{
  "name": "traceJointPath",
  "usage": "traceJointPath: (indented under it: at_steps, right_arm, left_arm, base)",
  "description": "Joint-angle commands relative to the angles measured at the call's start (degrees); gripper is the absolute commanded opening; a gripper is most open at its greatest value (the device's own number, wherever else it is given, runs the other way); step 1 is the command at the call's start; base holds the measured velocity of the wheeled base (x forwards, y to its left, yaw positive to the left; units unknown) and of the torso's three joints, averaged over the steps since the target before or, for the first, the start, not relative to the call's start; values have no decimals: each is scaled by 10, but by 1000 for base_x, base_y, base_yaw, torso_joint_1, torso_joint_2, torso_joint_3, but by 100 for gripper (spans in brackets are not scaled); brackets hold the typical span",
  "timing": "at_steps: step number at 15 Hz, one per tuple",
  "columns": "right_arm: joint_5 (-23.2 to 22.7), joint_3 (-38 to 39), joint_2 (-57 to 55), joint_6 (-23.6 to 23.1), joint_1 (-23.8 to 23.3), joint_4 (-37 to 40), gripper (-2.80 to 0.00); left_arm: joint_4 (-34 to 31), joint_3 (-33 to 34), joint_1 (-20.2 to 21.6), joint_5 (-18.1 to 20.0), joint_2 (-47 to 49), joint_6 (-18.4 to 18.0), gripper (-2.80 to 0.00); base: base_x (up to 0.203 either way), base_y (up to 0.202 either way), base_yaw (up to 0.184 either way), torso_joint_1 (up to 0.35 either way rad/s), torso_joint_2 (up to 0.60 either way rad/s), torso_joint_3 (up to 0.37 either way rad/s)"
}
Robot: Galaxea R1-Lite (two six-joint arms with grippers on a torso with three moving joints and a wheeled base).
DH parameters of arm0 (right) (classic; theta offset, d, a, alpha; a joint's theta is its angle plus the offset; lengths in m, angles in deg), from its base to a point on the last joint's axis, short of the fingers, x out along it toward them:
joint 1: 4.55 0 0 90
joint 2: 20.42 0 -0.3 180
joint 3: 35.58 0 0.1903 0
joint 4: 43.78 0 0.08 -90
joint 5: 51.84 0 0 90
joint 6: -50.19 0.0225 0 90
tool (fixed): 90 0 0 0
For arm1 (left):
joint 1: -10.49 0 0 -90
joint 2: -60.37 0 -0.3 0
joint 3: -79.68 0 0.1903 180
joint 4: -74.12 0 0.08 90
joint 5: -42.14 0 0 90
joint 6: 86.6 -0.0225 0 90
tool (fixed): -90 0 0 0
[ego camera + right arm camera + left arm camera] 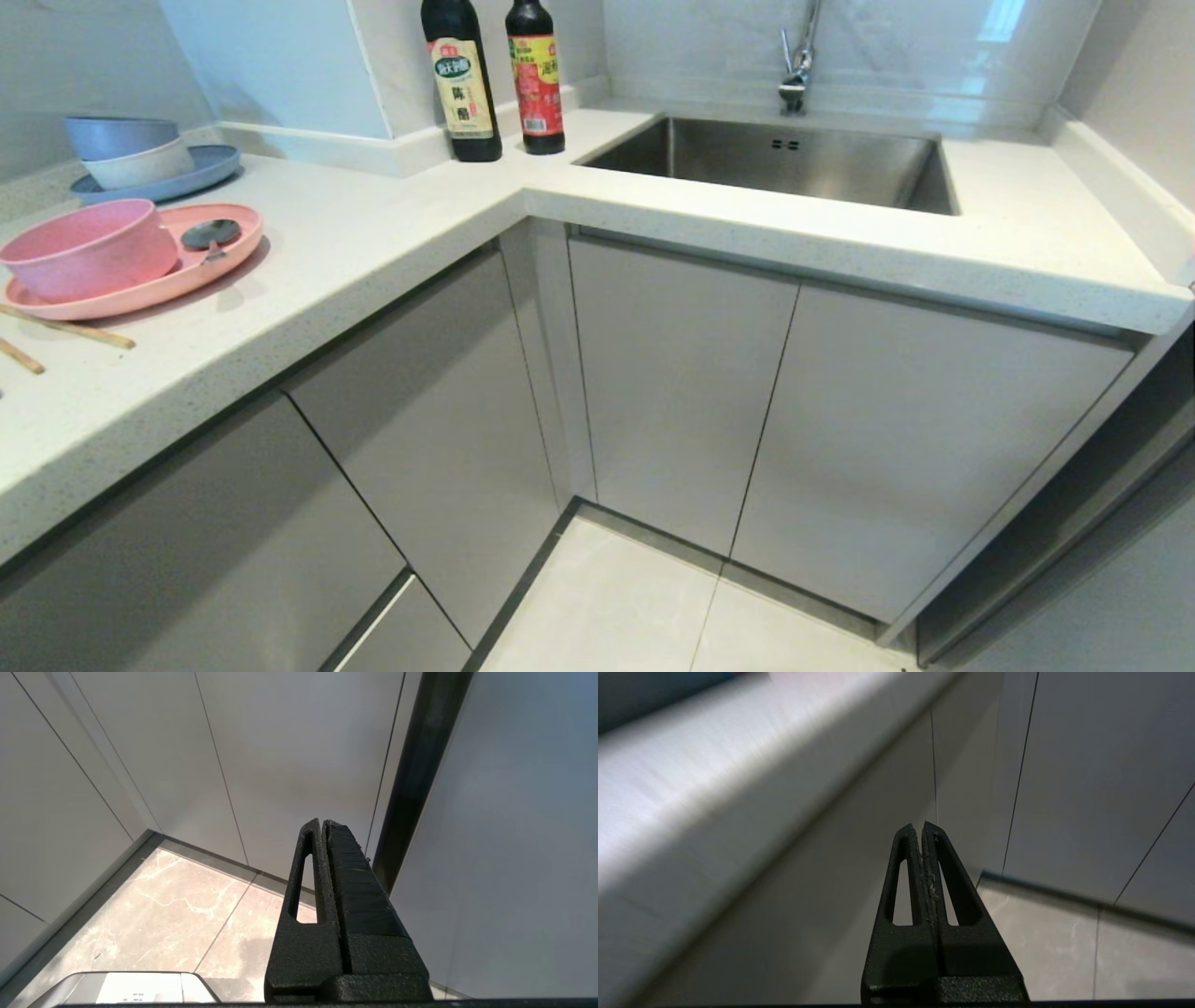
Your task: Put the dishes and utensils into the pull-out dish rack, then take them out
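Note:
A pink plate [210, 263] lies on the counter at the far left, with a pink bowl [89, 247] and a metal spoon [211, 233] on it. Two wooden chopsticks [70, 329] lie just in front of the plate. The pull-out dish rack is out of view; only closed cabinet fronts show. My left gripper [922, 825] is shut and empty, low beside the counter edge and pointing at the cabinet fronts. My right gripper [323, 822] is shut and empty too, hanging low before the cabinets. Neither arm shows in the head view.
A blue plate [201, 173] with a blue and a white bowl sits behind the pink set. Two dark sauce bottles [462, 79] stand at the counter's corner. A steel sink [784, 159] with a tap is at the back right. Grey cabinet doors [681, 392] and tiled floor [607, 607] lie below.

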Motion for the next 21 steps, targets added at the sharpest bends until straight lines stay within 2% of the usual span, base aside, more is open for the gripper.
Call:
traceJointPath:
  at_steps: [1, 2, 4, 6, 14, 16, 21]
  right_arm:
    - [0, 1, 0, 0, 0, 0, -280]
    - [0, 1, 0, 0, 1, 0, -280]
    - [0, 1, 0, 0, 0, 0, -280]
    - [0, 1, 0, 0, 0, 0, -280]
    - [0, 1, 0, 0, 0, 0, -280]
    - [0, 1, 0, 0, 0, 0, -280]
    - [0, 1, 0, 0, 0, 0, -280]
  left_arm:
    - [82, 121, 1, 3, -37, -1, -280]
    - [98, 158, 1, 16, -42, 19, -280]
    - [94, 163, 2, 52, -50, 78, -280]
    - [100, 163, 1, 64, -52, 84, -280]
    - [102, 163, 1, 64, -52, 87, -280]
    - [102, 163, 1, 61, -52, 99, -280]
    - [101, 163, 1, 61, -52, 98, -280]
  base:
    - [0, 0, 0, 0, 0, 0]
    - [0, 0, 0, 0, 0, 0]
    - [0, 0, 0, 0, 0, 0]
    - [0, 0, 0, 0, 0, 0]
    - [0, 0, 0, 0, 0, 0]
    - [0, 0, 0, 4, 4, 124]
    - [0, 0, 0, 3, 3, 194]
